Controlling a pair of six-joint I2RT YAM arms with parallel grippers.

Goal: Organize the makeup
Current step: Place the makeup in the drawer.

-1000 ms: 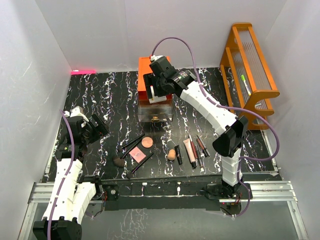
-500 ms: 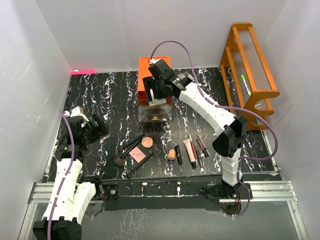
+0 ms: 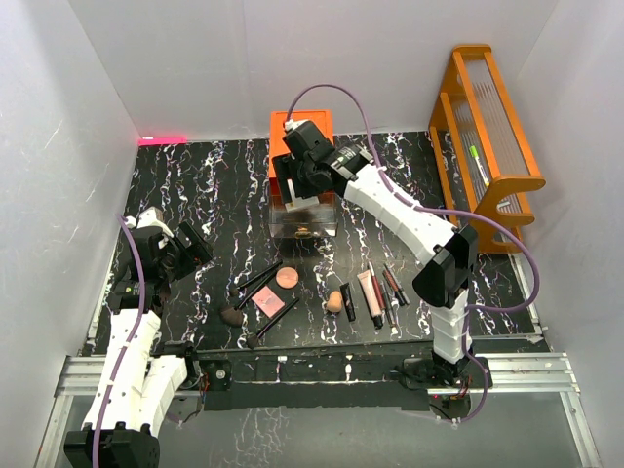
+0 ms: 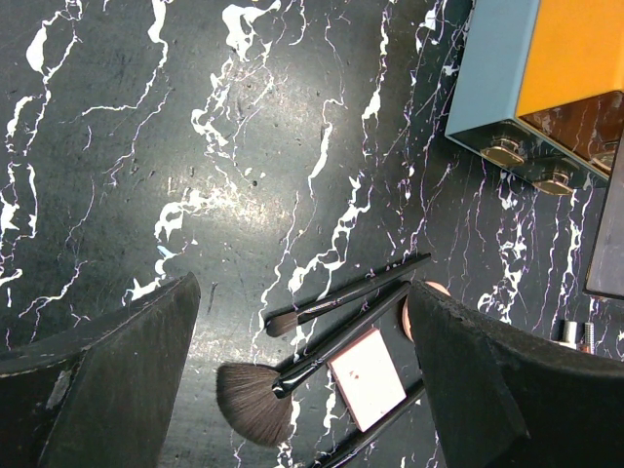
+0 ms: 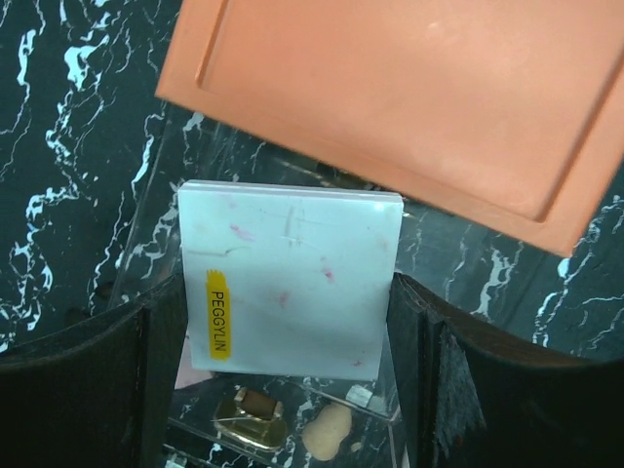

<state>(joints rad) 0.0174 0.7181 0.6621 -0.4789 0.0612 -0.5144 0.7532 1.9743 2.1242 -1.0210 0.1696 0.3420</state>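
My right gripper (image 3: pixel 295 188) is shut on a pale square palette (image 5: pixel 292 283) with a yellow "PEGGYLIN" label and holds it above the open clear drawer (image 3: pixel 302 224) of the orange chest (image 3: pixel 300 127). In the right wrist view the gripper (image 5: pixel 290 331) has a finger on each side of the palette. My left gripper (image 3: pixel 185 249) is open and empty, left of the loose makeup. On the table lie black brushes (image 3: pixel 258 279), a fan brush (image 3: pixel 232 316), a round tan compact (image 3: pixel 287 277), a pink palette (image 3: pixel 268 301), a beige sponge (image 3: pixel 334 301) and tubes (image 3: pixel 370 292). The left wrist view (image 4: pixel 307 331) shows the brushes (image 4: pixel 341 297) and the pink palette (image 4: pixel 368 378).
The orange wooden rack (image 3: pixel 487 136) stands at the right wall. The chest's orange top (image 5: pixel 409 97) is just beyond the held palette. The drawer's gold handle (image 5: pixel 249 419) shows below it. White walls close in the black marbled table (image 3: pixel 195 185).
My right gripper has moved a little left with the pale palette, staying over the chest's open drawer. The left arm has not moved.
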